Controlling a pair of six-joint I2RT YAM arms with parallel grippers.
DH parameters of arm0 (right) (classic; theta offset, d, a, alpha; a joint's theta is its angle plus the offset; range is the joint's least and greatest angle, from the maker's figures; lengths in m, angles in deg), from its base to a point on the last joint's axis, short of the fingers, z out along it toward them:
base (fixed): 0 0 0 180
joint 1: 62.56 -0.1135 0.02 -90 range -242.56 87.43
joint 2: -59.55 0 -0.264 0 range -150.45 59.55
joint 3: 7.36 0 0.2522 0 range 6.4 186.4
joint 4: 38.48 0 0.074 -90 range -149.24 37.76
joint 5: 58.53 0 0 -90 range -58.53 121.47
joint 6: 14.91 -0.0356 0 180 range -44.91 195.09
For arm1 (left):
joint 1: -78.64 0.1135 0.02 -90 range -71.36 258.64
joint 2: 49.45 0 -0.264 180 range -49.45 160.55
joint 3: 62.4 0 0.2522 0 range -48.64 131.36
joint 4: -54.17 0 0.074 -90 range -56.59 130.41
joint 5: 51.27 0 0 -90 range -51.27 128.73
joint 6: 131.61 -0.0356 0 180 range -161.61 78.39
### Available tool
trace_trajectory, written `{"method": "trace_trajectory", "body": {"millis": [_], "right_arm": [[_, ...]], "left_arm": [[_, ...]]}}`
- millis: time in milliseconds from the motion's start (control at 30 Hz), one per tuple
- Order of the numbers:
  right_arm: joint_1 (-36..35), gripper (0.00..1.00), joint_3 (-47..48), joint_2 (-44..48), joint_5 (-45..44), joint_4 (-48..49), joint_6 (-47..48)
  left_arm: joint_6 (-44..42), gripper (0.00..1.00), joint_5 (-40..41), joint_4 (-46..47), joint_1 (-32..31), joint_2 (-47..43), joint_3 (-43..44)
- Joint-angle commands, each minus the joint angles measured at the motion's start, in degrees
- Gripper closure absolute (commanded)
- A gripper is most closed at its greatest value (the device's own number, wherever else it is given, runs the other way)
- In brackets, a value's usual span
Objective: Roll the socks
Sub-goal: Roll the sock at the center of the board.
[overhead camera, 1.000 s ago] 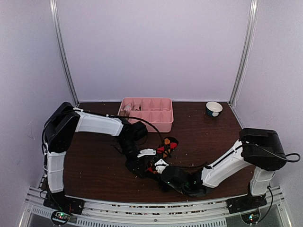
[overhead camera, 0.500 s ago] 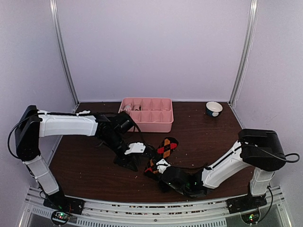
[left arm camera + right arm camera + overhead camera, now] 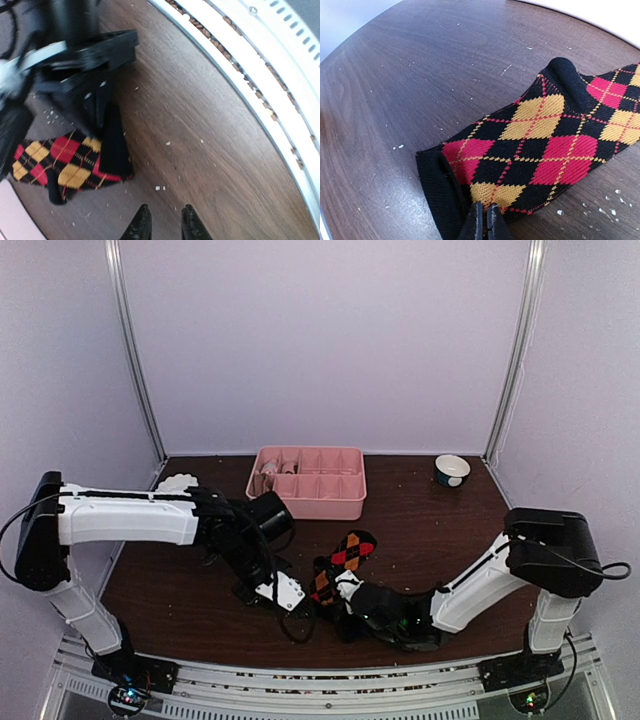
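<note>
Soft even light, blurred wrist view

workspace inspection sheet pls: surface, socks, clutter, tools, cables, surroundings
surface: dark wood table, scattered pale crumbs
job's things: one argyle sock lying flat, unrolled
clutter: pink compartment tray at the back; small bowl in the far right corner
tools: right tool shut on the sock's cuff; left tool slightly open over bare wood, empty
cables: black cable loops off the right arm, clear of the sock
surroundings: pale walls, metal frame posts

White arms [image 3: 130, 518]; black joints [image 3: 548, 552], cables [image 3: 617, 570]
</note>
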Motion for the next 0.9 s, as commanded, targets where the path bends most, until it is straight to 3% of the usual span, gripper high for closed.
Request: {"method": "trace_trajectory", "body": {"millis": [0,233,600,867], "right_arm": [[1.35,1.00,-2.80,-3.60,8.32,-8.70,-2.67],[2.94,1.00,-3.94,-3.92,11.71,-7.90,-3.87],[3.84,1.00,-4.25,-4.10,13.25,-8.23,-5.29],[4.03,1.00,-5.28,-3.24,14.34,-8.14,-5.29]], "left_arm": [[-0.01,0.79,5.74,12.09,-1.70,3.94,-1.80],[-0.08,0.76,10.15,21.43,-4.92,6.55,-4.94],[-0.91,0.70,12.43,21.21,-6.05,12.64,-2.08],[3.56,0.69,13.42,22.88,-4.59,13.22,-1.58]]}}
